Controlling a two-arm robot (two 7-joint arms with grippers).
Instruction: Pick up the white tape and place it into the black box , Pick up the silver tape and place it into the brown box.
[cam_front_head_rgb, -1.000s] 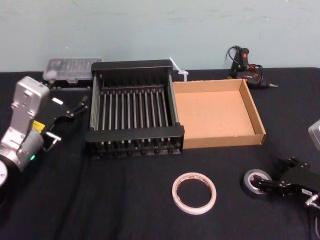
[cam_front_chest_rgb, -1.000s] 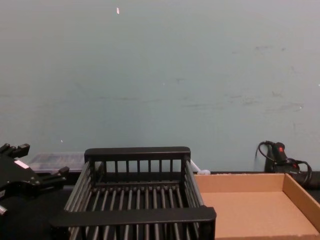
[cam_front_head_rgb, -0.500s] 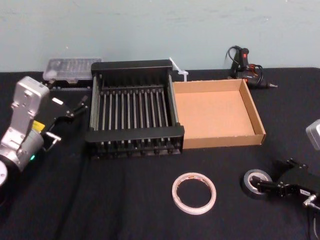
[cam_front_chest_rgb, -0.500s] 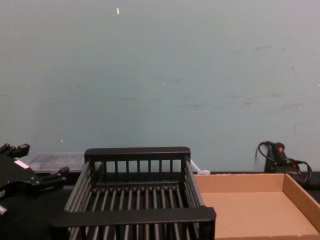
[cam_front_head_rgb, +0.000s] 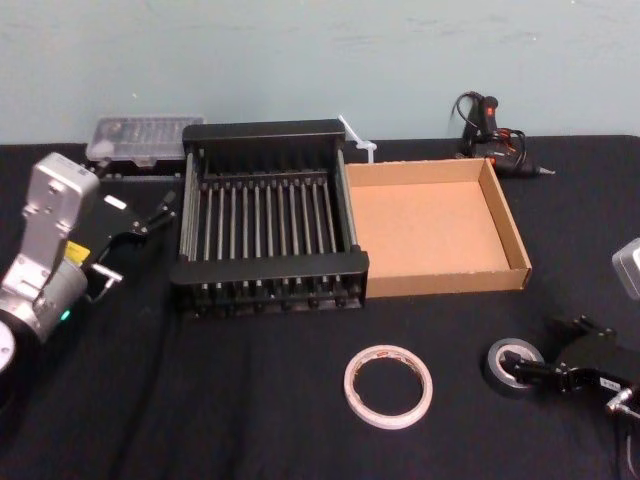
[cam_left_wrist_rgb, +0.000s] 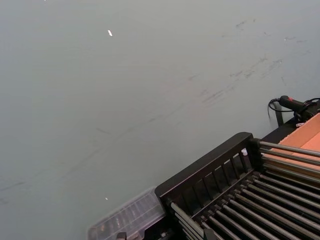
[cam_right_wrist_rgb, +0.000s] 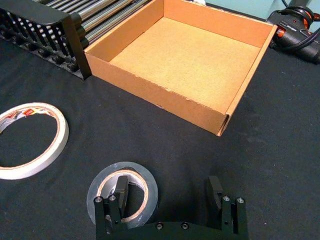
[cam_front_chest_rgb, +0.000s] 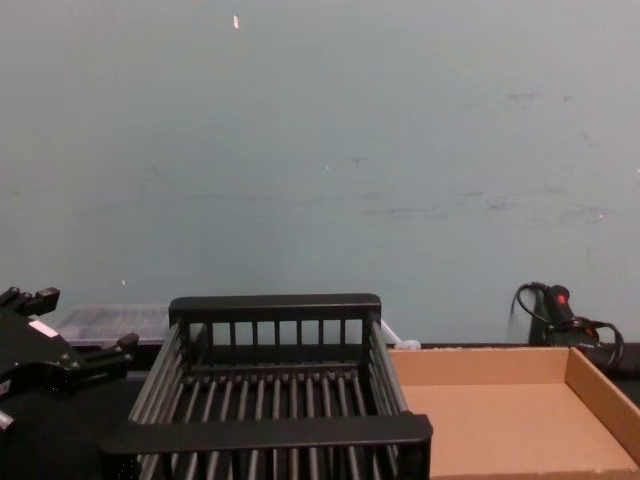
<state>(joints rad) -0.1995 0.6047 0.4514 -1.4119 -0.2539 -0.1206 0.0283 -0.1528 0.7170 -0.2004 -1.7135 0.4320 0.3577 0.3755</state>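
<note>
The silver tape (cam_front_head_rgb: 508, 352) lies flat on the black cloth at the near right. My right gripper (cam_front_head_rgb: 550, 352) is open and low at it. In the right wrist view one finger stands inside the hole of the silver tape (cam_right_wrist_rgb: 148, 184) and the other outside it; the right gripper (cam_right_wrist_rgb: 167, 196) grips nothing. The white tape (cam_front_head_rgb: 388, 419) (cam_right_wrist_rgb: 62, 135) lies flat to the left of it. The black box (cam_front_head_rgb: 270, 268) (cam_front_chest_rgb: 270, 432) and the brown box (cam_front_head_rgb: 450, 281) (cam_right_wrist_rgb: 155, 91) sit side by side farther back, both empty. My left gripper (cam_front_head_rgb: 135, 242) (cam_front_chest_rgb: 78, 320) hangs open, parked left of the crate.
A clear plastic parts case (cam_front_head_rgb: 145, 135) sits beside the crate at the back left. A glue gun with its cable (cam_front_head_rgb: 490, 125) lies behind the brown box, and a white zip tie (cam_front_head_rgb: 356, 136) between the two boxes at the back. Black cloth covers the table.
My right gripper has shifted slightly at the silver tape. The tapes, both boxes and the left arm have not moved.
</note>
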